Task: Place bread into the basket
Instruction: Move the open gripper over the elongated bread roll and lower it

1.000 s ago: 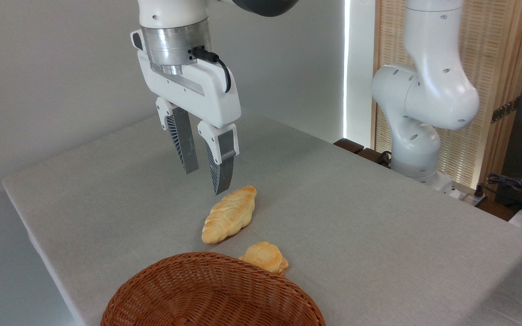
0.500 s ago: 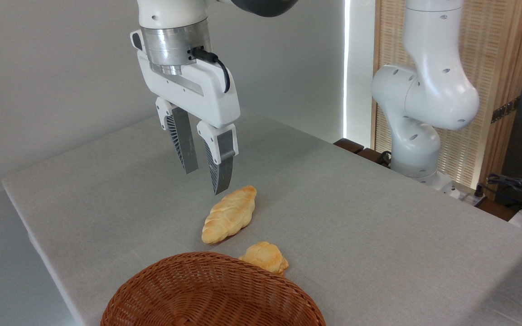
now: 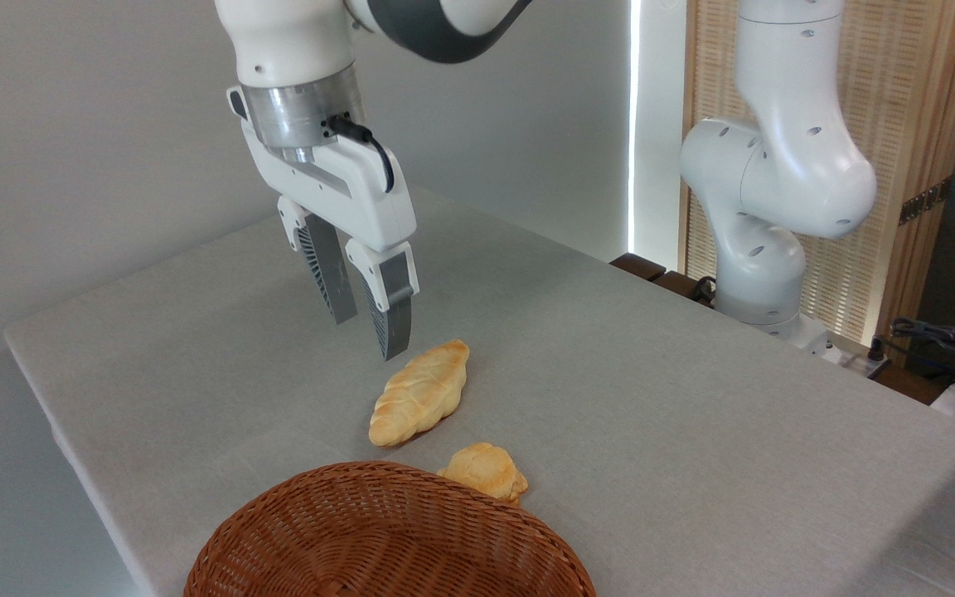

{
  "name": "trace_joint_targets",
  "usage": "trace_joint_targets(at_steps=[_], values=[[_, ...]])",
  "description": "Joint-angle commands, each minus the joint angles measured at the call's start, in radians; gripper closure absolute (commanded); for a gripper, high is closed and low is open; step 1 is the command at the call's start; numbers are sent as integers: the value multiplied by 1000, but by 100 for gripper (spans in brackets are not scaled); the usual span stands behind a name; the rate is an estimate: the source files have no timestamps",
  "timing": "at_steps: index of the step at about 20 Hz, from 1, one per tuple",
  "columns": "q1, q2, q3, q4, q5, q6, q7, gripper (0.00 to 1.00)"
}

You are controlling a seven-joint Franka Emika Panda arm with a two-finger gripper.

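The pincer (image 3: pixel 368 336) hangs fully open and empty just left of the golden braided loaf (image 3: pixel 419 392) lying on the grey counter (image 3: pixel 652 390). It should centre over the loaf's middle, straddle its width, then carry it to the reddish-brown wicker basket (image 3: pixel 386 539).

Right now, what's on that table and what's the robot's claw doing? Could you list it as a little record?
gripper: open, empty, hanging above the table just left of the loaf's far end, touching nothing
bread: long braided golden loaf, lying flat on the table, not in the basket
small roll: rounder lumpy piece, on the table just behind the basket's far rim
basket: round woven wicker, reddish-brown, at the near edge; nothing seen in the visible part
table: covered in grey cloth
task state: loaf not yet picked up
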Motion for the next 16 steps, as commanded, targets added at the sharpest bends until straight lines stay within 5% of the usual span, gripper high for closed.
trace_joint_targets(at_steps=[1, 6, 13, 16], values=[[-2, -35, -35, -96, 4, 17, -50, 0], [-5, -124, -41, -276, -2, 121, -200, 0], [-10, -222, -43, -541, -20, 423, -510, 0], [-28, -215, -43, -561, -25, 453, -521, 0]])
